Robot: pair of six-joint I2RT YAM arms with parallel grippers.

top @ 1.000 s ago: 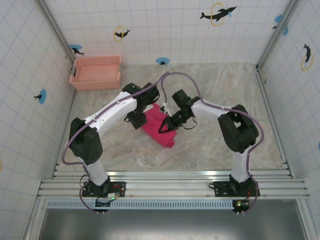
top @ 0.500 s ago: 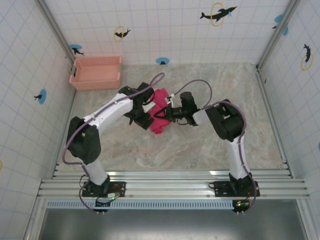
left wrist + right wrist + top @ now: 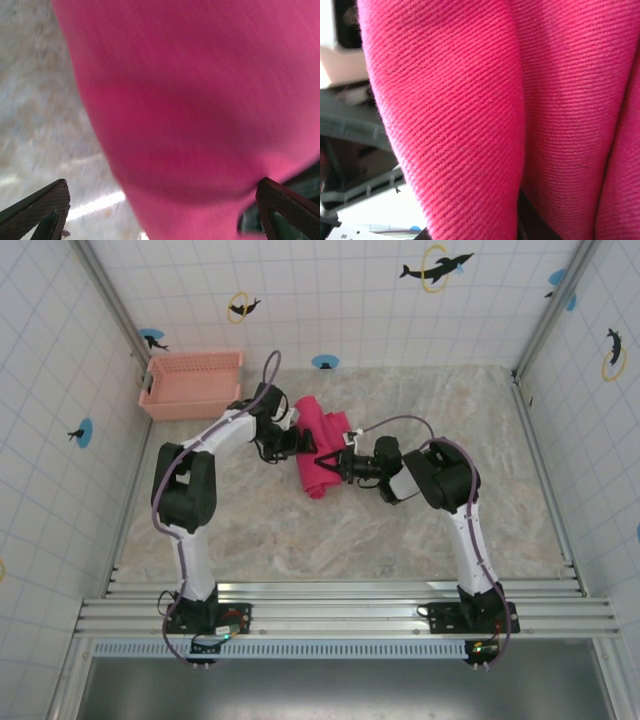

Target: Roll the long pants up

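My right gripper (image 3: pixel 328 462), pinched on a fold of the long pants (image 3: pixel 318 445), has just pushed them toward twelve o'clock into a tighter roll, nearly finished I judge, with my left gripper (image 3: pixel 288 440) spread open at their nine o'clock side.

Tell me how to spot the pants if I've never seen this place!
Look at the marbled table. Near its middle lie the pants, a bunched roll of soft cloth. They are bright magenta, unlike the pale pink plastic basket in the far left corner.
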